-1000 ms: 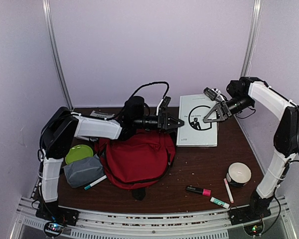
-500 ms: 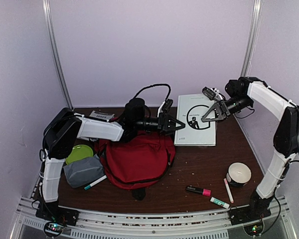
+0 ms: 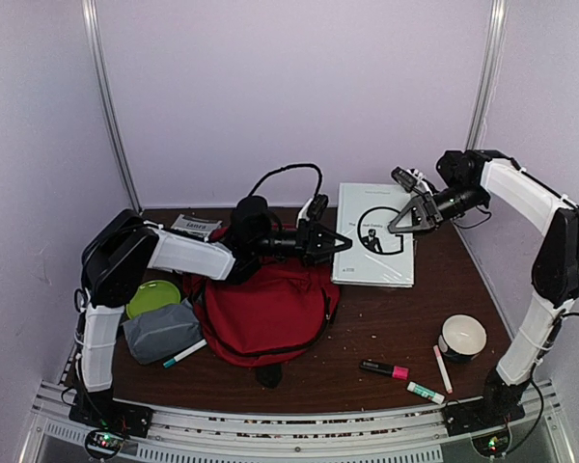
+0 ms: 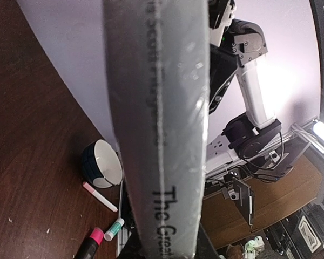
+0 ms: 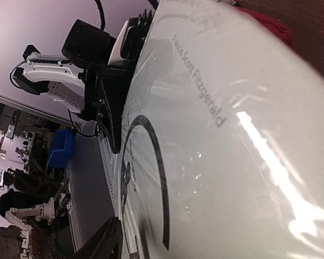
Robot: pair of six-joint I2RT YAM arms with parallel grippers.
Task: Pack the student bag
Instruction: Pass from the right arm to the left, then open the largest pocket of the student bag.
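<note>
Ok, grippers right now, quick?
Left gripper: closed on the book at its spine.
Right gripper: against the book's cover; open or gripping cannot be told.

On the book (image 4: 156,135), the spine title seems cut off below.

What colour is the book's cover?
White, with a black ring design and dark lettering on the book; the top external view shows it best.
</note>
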